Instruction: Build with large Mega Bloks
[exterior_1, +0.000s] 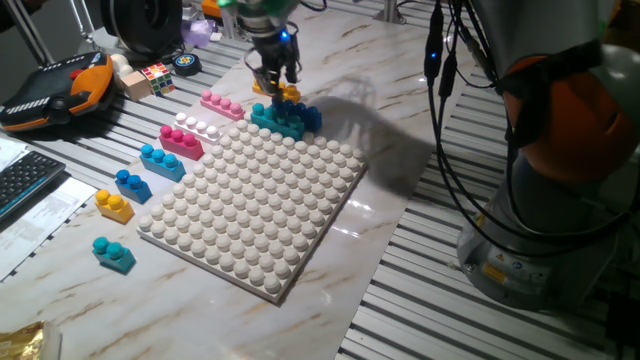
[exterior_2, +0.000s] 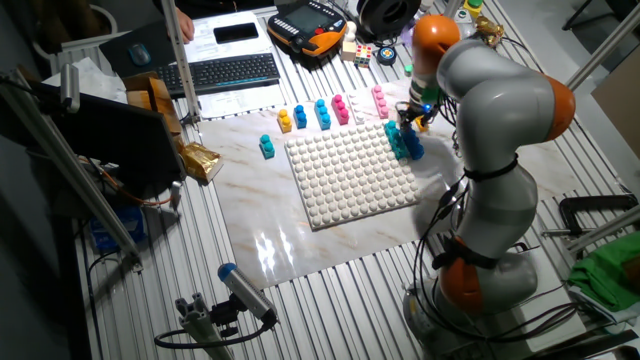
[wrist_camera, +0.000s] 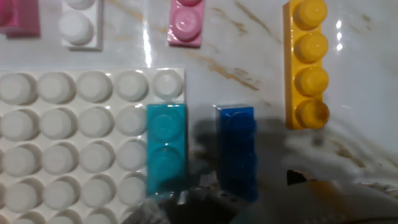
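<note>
- The bricks were judged light, stiff and hollow, with smooth glossy sides that could slip under a weak pinch; a hold across the two long flat sides, below the studs, was judged best.
- The hand (exterior_1: 274, 82) was seen low over the far corner of the baseplate (exterior_1: 262, 195); its fingers were part open, but whether anything was held could not be told, as the tips were blurred in the hand view and hidden among bricks in the fixed views.
- A teal brick (wrist_camera: 166, 146) was seen on the baseplate's corner column, a blue brick (wrist_camera: 237, 151) just beside it off the edge, and a yellow brick (wrist_camera: 305, 63) on the table (wrist_camera: 373, 93) a little further out.
- In one fixed view a pink brick (exterior_1: 221, 104), a magenta brick (exterior_1: 180, 141) with a white one (exterior_1: 201, 128) alongside, and small blue (exterior_1: 131, 184), yellow (exterior_1: 114, 205) and teal (exterior_1: 113, 252) bricks were ranged along the baseplate's side.
- The blue brick was judged to crowd the teal one, leaving little finger room between them.
- A puzzle cube (exterior_1: 157, 78) and a keyboard (exterior_2: 226, 71) lay well apart and were not judged to be in the way.
</note>
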